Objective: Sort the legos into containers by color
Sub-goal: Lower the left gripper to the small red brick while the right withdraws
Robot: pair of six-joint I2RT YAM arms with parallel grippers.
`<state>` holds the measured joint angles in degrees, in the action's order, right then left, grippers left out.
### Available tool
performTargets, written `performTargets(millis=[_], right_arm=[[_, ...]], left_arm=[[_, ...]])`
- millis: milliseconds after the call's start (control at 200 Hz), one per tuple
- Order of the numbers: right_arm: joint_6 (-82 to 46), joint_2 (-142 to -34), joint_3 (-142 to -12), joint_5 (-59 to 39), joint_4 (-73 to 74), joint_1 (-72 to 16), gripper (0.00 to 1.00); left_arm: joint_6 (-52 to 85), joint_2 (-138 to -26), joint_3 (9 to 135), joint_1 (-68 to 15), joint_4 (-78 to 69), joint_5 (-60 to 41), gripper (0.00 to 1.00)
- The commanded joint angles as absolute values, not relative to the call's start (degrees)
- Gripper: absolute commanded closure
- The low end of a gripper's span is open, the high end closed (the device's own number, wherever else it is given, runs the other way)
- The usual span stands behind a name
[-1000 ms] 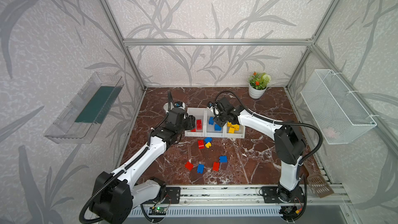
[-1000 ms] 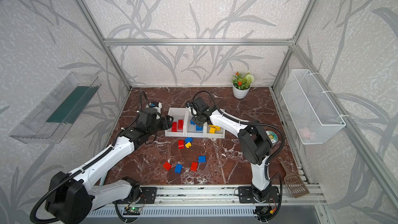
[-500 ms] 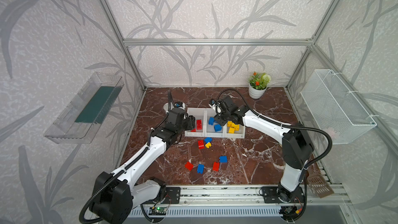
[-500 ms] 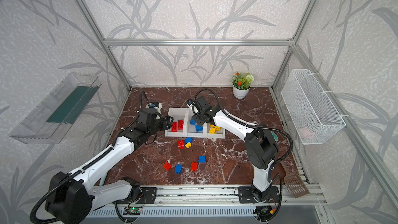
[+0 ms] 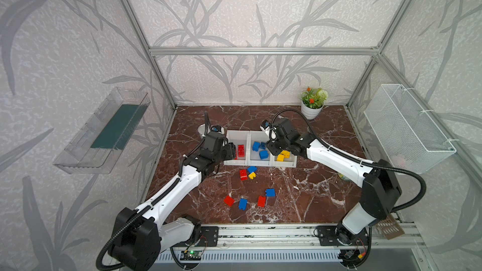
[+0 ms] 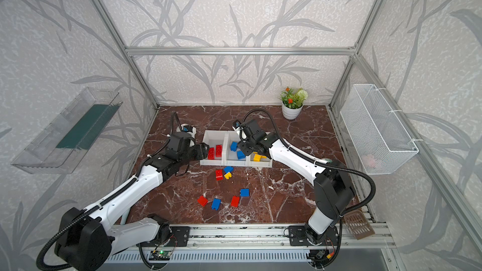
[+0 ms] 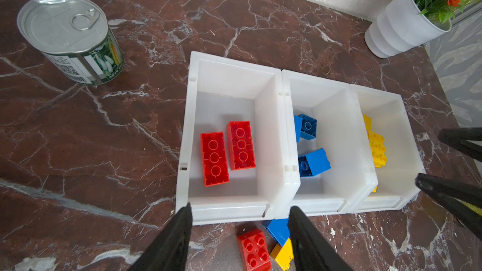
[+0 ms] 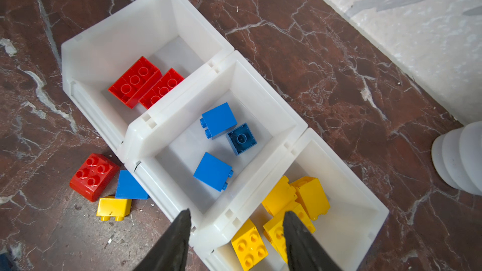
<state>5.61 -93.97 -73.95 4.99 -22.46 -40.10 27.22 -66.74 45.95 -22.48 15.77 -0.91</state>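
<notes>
Hovering spread and empty, the left gripper [image 5: 231,151] has the red square lego [image 5: 243,174] just lower-right of it mid-frame, nearer than the spread right gripper [image 8: 236,211].

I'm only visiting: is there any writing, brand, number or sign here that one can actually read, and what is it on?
Nothing here reads clearly.
tin can: its label has small print and a barcode, too small and blurred to read.
red brick: no legible lettering on its studs.
white bins: plain, no markings seen.
</notes>
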Motion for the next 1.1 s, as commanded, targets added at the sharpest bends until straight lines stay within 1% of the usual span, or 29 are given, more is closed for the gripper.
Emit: performTargets(millis=[0,310,510,600,790,985,1095], right_arm=[[3.8,-91.6,-71.7,5.3,-21.3,-39.6,0.42],[1.0,-87.9,-65.1,5.7,-18.5,-39.4,0.41],[-0.1,-85.2,-62.1,6.0,-18.1,-38.2,0.41],[-0.8,-84.4,-61.0,6.1,-17.9,-37.9,0.41],[-1.9,-83.3,-59.3,6.1,-17.4,-37.7,0.41],[-2.4,-82.5,-58.3,6.2,-17.5,-37.6,0.41],[-2.6,-82.2,-57.9,6.2,-17.7,-37.6,0.41]], left_arm=[[27.8,-66.1,45.2,-22.3,19.4,-0.1,0.38],[30.1,-68.5,44.2,-24.4,22.5,-3.0,0.39],[31.3,-73.9,44.9,-27.6,21.6,-6.0,0.38],[31.5,-77.0,46.4,-28.8,23.5,-7.3,0.39],[31.8,-81.4,47.2,-31.6,22.5,-7.6,0.39],[31.7,-85.8,48.5,-32.5,21.1,-8.8,0.38],[31.6,-87.4,49.4,-33.2,21.9,-6.9,0.39]])
